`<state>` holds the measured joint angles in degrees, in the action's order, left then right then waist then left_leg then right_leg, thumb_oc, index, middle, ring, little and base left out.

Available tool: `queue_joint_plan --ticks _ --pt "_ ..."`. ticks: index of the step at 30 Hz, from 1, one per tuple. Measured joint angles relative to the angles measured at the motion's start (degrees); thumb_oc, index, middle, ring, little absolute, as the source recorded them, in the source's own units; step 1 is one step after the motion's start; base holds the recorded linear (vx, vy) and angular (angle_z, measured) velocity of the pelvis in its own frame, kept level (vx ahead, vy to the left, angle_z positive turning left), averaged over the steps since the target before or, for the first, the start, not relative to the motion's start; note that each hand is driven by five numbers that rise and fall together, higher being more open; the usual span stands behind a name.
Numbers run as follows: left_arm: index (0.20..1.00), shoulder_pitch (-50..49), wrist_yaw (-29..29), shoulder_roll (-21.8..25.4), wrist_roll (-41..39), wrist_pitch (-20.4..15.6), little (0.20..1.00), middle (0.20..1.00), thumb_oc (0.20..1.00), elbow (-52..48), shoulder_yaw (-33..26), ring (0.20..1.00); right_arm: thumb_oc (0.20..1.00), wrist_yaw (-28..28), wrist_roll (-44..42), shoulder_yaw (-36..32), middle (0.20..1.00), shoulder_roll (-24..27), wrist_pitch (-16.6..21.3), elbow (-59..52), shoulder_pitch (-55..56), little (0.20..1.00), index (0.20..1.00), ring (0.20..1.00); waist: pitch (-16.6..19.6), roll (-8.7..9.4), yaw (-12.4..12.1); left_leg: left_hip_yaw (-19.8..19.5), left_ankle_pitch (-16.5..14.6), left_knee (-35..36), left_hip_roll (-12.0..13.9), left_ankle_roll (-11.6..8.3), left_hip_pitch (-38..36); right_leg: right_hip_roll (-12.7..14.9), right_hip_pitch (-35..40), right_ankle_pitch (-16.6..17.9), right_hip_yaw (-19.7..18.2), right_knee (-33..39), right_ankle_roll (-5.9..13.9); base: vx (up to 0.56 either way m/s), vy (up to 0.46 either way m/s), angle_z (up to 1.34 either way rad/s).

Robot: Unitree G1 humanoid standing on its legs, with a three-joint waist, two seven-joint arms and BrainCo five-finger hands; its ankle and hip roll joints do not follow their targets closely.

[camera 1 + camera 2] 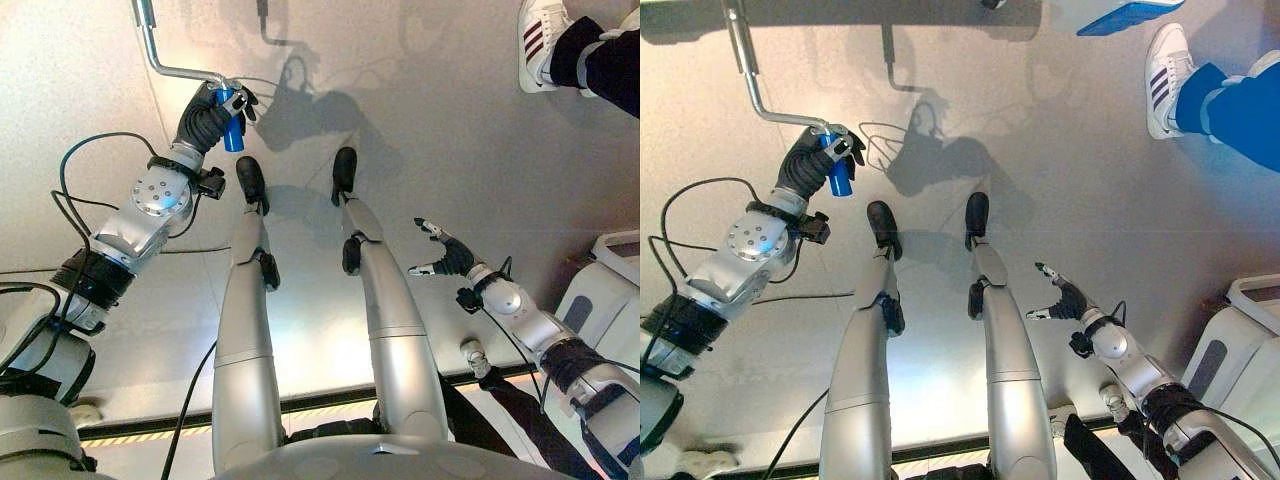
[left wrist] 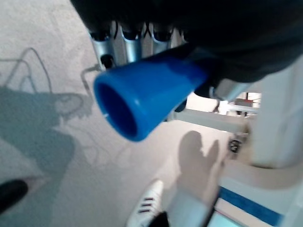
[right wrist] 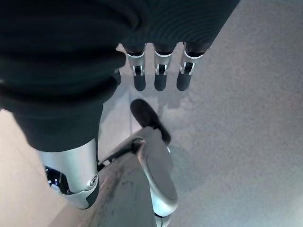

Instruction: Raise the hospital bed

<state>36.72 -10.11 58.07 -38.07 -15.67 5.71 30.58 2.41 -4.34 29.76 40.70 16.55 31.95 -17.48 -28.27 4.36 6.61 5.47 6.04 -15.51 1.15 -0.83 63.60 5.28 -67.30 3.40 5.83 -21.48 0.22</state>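
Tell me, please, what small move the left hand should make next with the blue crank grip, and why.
Probably keep turning the crank. The left hand already has its fingers curled round the blue grip at the end of the bent metal crank, so no regrasp looks needed. The right hand hangs open and apart from it.

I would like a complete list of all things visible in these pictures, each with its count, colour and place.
crank rod: one, silver metal, bent, running from the upper left edge down to the left hand.
crank handle: one, blue, at the end of the rod, inside the left hand.
bed frame part: one, white with a blue strip, beside the handle in the left wrist view.
white equipment: one, white, at the right edge of the floor.
person's shoe: one, white with dark stripes, upper right, below a dark blue trouser leg.
left hand: one, fingers curled round the blue handle.
right hand: one, fingers relaxed, holding nothing, over the floor at the lower right.
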Motion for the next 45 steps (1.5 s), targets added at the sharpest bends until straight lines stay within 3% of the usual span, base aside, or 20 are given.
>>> queue_joint_plan --ticks 10,14,30,45 --pt "0.200 -14.35 1.17 5.63 -4.87 -2.14 0.200 0.200 0.200 -7.06 -15.10 0.200 1.000 -0.27 1.02 -2.22 1.000 0.47 0.09 -0.16 1.73 1.000 1.000 1.000 -0.65 -1.10 -2.64 -0.67 0.14 -0.26 -0.07 -0.28 -0.02 0.15 -0.21 -0.57 0.38 -1.46 -0.46 0.00 0.002 0.00" --pt "0.200 -16.90 1.24 6.02 -5.60 -2.13 0.200 0.200 0.200 -7.06 -18.46 0.200 1.000 -0.58 1.45 -2.44 1.000 0.55 0.11 -0.38 2.04 1.000 1.000 1.000 -0.72 -1.23 -2.75 -0.82 0.16 -0.54 -0.26 -0.27 -0.02 0.48 -0.15 -0.78 0.66 -1.89 -0.58 0.00 0.007 0.01" --pt "0.200 -18.27 2.03 6.35 -5.26 -1.34 0.200 0.200 0.200 -1.98 -20.42 0.200 1.000 -0.88 1.97 -2.41 1.000 0.83 0.22 -0.61 2.76 1.000 1.000 1.000 -1.00 -1.91 -2.49 -0.79 -0.26 -1.73 0.24 -0.84 -1.35 0.22 0.78 -1.52 0.75 -3.50 -1.22 0.00 0.000 0.00" --pt "0.200 -10.30 0.14 -0.43 -0.97 -1.44 0.200 0.200 0.200 10.42 -16.98 0.200 1.000 -1.38 1.97 -3.21 1.000 2.88 0.17 -0.41 3.30 1.000 1.000 1.000 -0.98 -2.20 -2.80 -0.98 -0.35 -1.96 0.55 -1.10 -1.85 -0.04 1.49 -1.79 1.00 -3.68 -1.16 0.00 0.000 0.00"
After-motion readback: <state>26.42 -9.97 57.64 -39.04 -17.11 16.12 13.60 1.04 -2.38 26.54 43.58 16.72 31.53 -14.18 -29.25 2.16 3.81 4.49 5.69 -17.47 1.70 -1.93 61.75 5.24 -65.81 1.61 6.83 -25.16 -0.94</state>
